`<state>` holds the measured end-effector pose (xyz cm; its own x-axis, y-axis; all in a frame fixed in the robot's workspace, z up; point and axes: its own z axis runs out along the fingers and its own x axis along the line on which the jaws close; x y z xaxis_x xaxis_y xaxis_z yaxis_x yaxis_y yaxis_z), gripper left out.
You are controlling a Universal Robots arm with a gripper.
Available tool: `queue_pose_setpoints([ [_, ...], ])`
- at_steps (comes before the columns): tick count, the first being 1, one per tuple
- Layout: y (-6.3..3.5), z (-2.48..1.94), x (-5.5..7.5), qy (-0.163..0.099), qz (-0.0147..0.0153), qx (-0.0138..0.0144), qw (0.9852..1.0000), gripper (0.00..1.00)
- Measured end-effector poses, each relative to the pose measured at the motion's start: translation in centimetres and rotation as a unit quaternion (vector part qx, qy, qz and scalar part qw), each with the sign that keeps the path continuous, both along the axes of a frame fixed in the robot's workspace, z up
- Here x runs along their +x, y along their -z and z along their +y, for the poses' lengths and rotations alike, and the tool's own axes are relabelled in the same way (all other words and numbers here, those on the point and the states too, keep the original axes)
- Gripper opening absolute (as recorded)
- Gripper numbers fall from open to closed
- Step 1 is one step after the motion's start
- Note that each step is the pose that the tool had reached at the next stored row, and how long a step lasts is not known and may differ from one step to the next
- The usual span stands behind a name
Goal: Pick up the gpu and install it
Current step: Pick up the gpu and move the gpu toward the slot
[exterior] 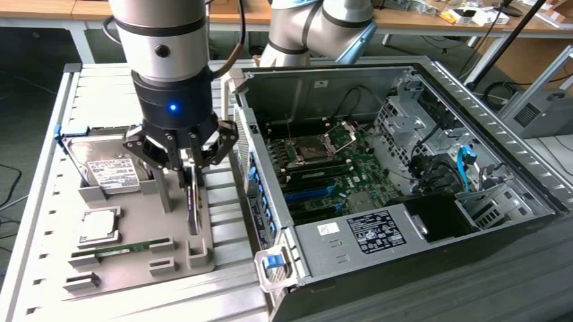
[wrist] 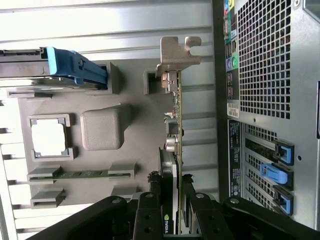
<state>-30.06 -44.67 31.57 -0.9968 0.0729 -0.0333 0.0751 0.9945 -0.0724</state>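
Wrist view: the gripper (wrist: 171, 184) grasps the gpu (wrist: 176, 117), standing on edge between its fingers.

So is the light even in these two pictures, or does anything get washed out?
Wrist view: the ribbed metal table glares almost white, and the square chip in the grey tray is bleached blank. Exterior view: the light is soft and even, shadows are faint, the inside of the computer case is plainly lit, and a small blue light glows low on the arm.

Thin dark gpu (exterior: 192, 201) stands edgewise, apparently gripped.
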Motion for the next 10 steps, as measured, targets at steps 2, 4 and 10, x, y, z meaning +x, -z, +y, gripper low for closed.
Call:
queue_pose_setpoints([
  [2, -0.13, 0.00, 0.00, 0.000, 0.0000, 0.0000, 1.0000, 0.27],
  [4, -0.25, 0.00, 0.00, 0.000, 0.0000, 0.0000, 1.0000, 0.27],
  [10, -0.53, 0.00, 0.00, 0.000, 0.0000, 0.0000, 1.0000, 0.27],
])
